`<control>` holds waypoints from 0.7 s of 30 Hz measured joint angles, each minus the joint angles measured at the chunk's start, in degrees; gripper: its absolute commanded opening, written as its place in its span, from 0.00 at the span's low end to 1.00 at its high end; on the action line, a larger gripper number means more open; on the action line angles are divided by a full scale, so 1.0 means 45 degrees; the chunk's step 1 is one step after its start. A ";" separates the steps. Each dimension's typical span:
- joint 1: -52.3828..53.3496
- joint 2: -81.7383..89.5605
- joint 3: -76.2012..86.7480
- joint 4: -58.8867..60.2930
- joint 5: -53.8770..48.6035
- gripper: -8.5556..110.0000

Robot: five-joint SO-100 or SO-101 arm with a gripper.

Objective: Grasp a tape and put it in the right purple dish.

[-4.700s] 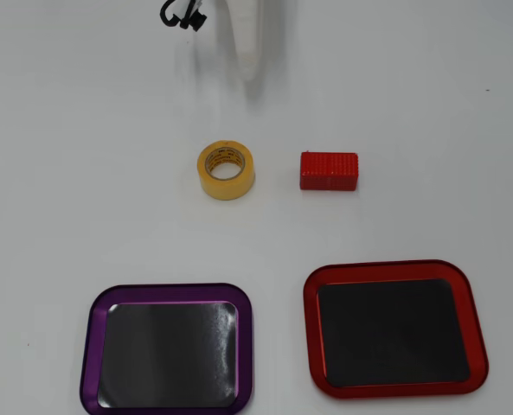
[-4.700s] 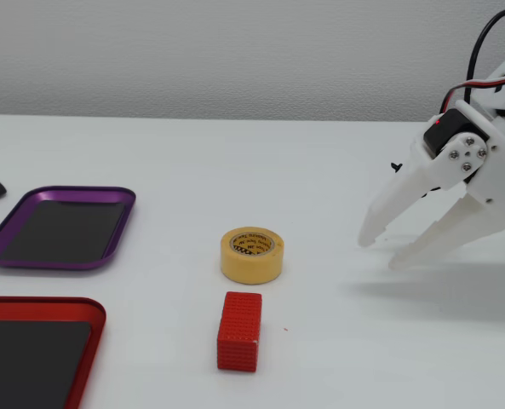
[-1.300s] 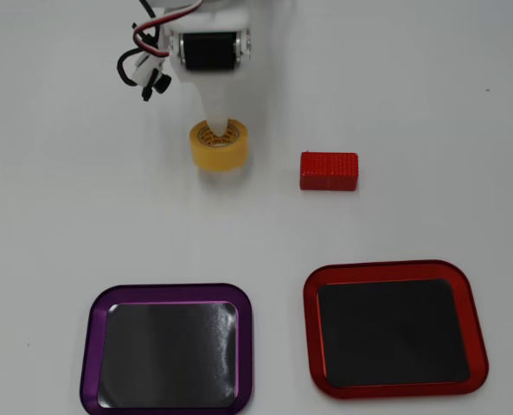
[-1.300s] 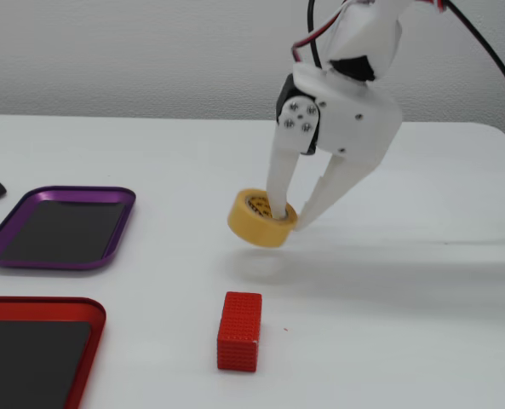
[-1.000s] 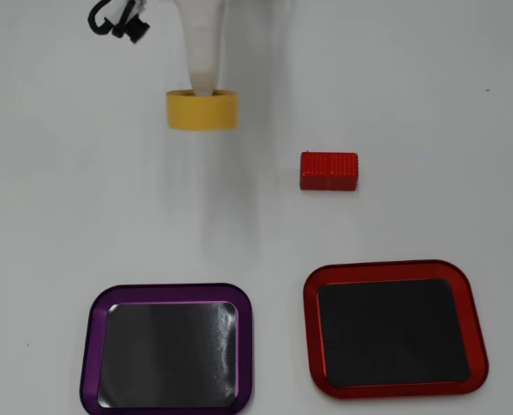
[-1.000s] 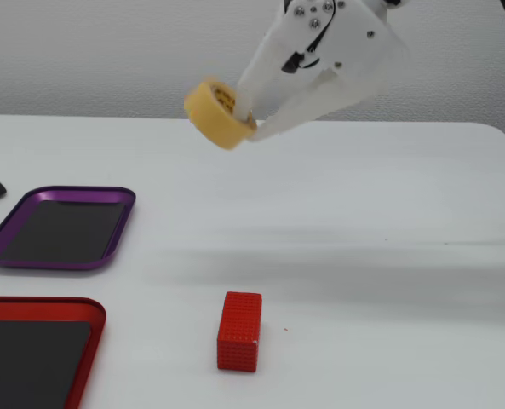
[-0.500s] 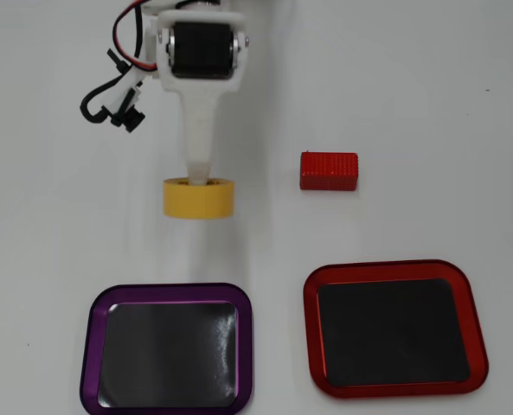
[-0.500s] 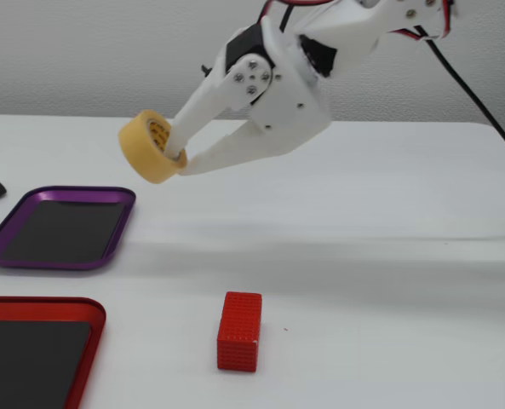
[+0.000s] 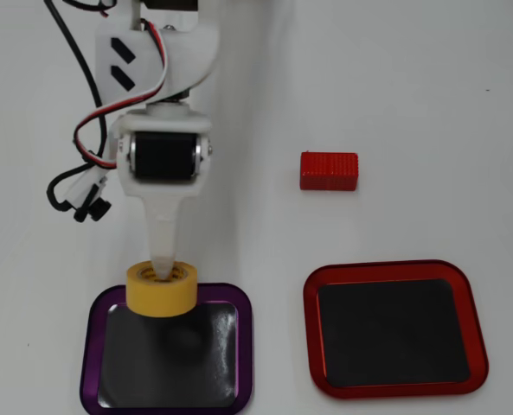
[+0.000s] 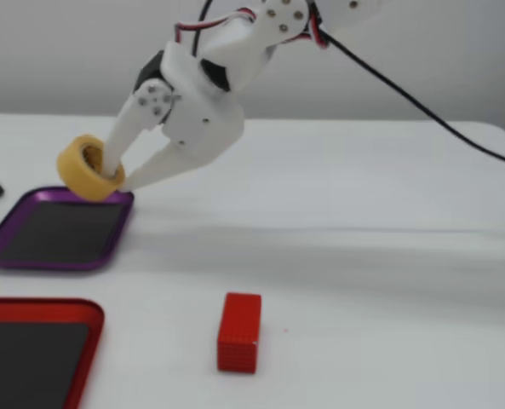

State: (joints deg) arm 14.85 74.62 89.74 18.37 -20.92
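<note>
The yellow tape roll (image 9: pixel 160 288) is held by my white gripper (image 9: pixel 163 270), one finger through its hole and one outside. It hangs tilted just above the right edge of the purple dish (image 9: pixel 94 347), as the fixed view shows: the tape (image 10: pixel 87 168) is off the surface over the purple dish's (image 10: pixel 14 259) right rim, with the gripper (image 10: pixel 113 175) shut on it. The dish's dark inner surface is bare.
A red-rimmed tray (image 9: pixel 397 276) lies right of the purple dish in the overhead view and shows at the bottom left of the fixed view (image 10: pixel 88 314). A red ribbed block (image 9: pixel 329 170) (image 10: pixel 238 331) stands on the white table. Black and red cables (image 9: pixel 76 177) trail by the arm.
</note>
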 measured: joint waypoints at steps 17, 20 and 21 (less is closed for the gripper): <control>0.0098 -0.0137 -0.0430 0.1445 0.0000 0.12; 0.0078 -0.0137 -0.0430 0.1719 0.0000 0.12; 0.0078 -0.0137 -0.0430 0.1836 0.0000 0.12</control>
State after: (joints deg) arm 15.21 74.00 87.80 26.63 -20.92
